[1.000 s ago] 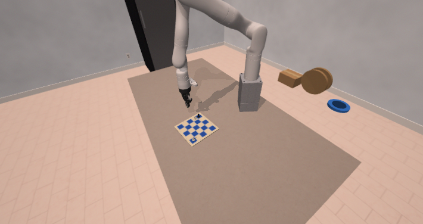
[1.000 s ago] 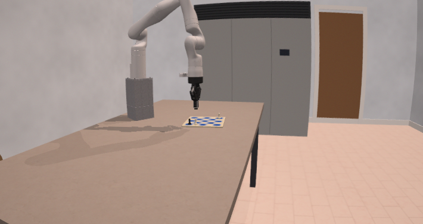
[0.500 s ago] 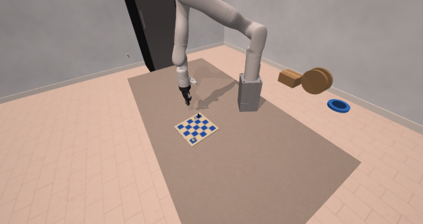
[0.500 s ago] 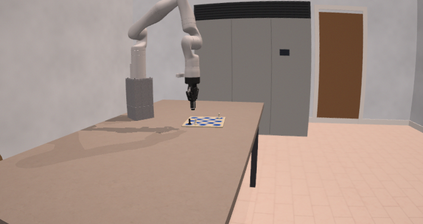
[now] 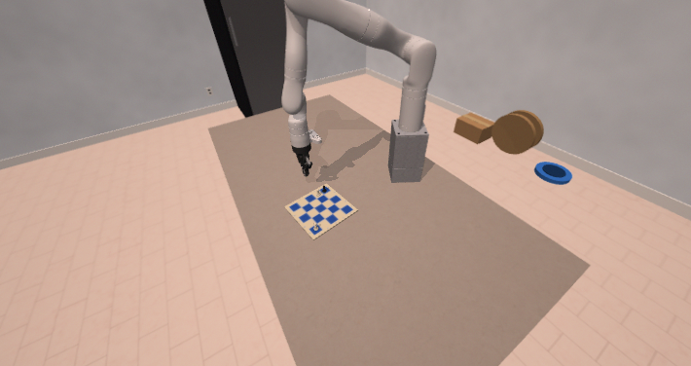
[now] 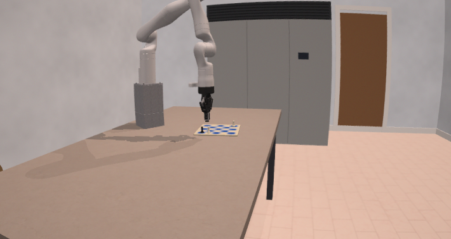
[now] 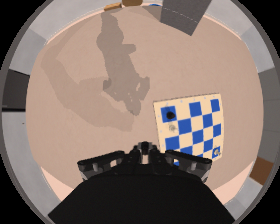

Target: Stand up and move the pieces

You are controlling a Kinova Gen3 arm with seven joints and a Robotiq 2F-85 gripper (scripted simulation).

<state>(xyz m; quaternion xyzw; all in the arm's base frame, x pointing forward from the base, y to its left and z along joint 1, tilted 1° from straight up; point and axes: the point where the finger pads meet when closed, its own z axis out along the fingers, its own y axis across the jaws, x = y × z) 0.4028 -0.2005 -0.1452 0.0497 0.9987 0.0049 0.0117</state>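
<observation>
The blue and cream chessboard [image 5: 321, 210] lies on the brown table. A black piece [image 5: 324, 189] and a pale piece stand close together at its far corner. Another pale piece [image 5: 315, 228] stands at the near corner. My gripper [image 5: 306, 171] hangs above the table just off the board's far-left edge, pointing down. It is shut on a small chess piece [image 6: 206, 118] that shows at the fingertips in the exterior view; its colour is hard to tell. In the wrist view the board [image 7: 191, 125] lies to the right of the fingers.
The arm's grey pedestal [image 5: 408, 151] stands on the table behind the board. A dark cabinet [image 6: 270, 70] stands beyond the table. A brown box [image 5: 473, 127], a wooden disc [image 5: 517, 131] and a blue bowl [image 5: 553, 172] are off to the right.
</observation>
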